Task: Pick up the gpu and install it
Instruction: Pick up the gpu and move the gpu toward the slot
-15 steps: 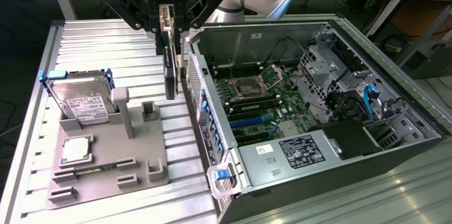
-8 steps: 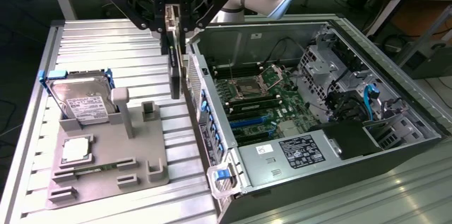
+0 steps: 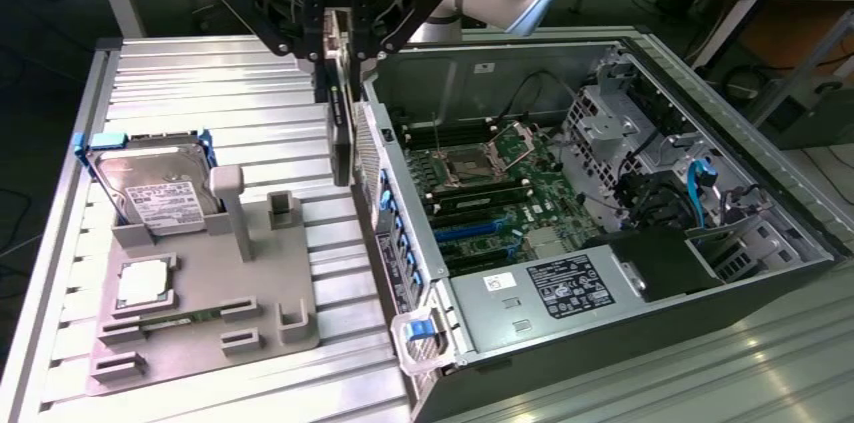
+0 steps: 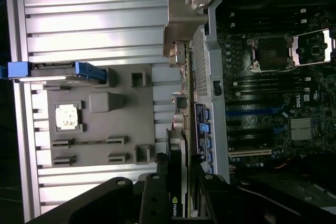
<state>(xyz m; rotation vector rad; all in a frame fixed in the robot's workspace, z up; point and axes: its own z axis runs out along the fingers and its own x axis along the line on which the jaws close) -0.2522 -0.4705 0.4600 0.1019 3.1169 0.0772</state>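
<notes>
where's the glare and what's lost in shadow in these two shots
Wrist view: glare washes the ridged table slats, while the motherboard sits in deep shadow. Exterior view: even light, the motherboard is well lit, and the gpu in the gripper looks dark edge-on.

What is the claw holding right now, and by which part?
The claw holds the gpu, clamped on its upper end. The card hangs upright below the claw, beside the wall of the open computer case.
</notes>
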